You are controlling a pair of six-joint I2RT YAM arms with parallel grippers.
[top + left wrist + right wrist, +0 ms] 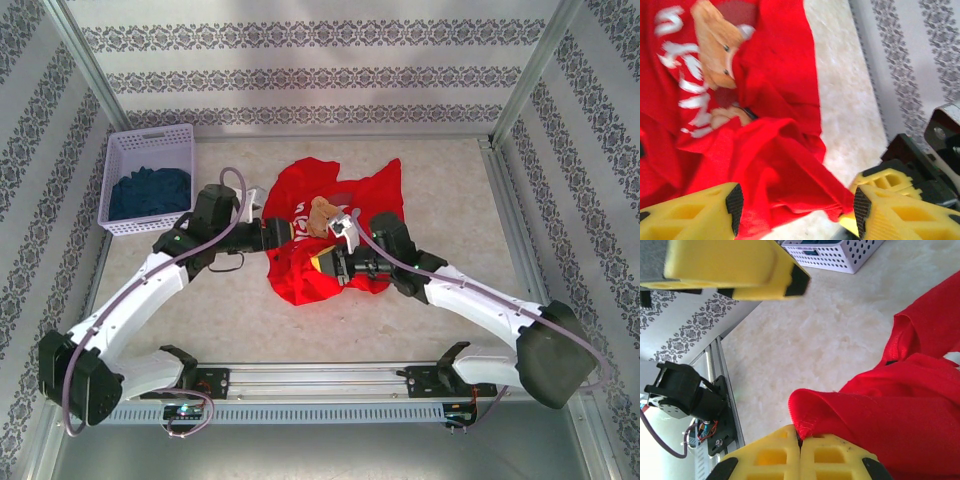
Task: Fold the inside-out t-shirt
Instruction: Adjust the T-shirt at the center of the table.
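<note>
We see the red t-shirt [335, 195] lying crumpled near the middle of the counter [450, 190], between the two arms; its white lettering and a tan bear-like print [321, 215] face up, partly covered by a fold of red cloth. The left end effector [280, 232] reaches in from the shirt's left edge; from its wrist camera its yellow fingers [690, 215] stand well apart, released, and a bunched fold of the t-shirt [780, 165] hangs from the right end effector between them, brushing the right-hand pad. The right end effector [320, 262] sits well above the near part of the shirt; in its own view the jaws [800, 440] are clenched together on a stitched hem of the t-shirt [900, 410], which bulges up just above the fingertips; the rest of the cloth spreads away to the right over the pale counter [830, 340]. A white basket [148, 133] stands at the far left corner, well apart from the shirt, with a dark blue cloth [150, 192] inside it.
</note>
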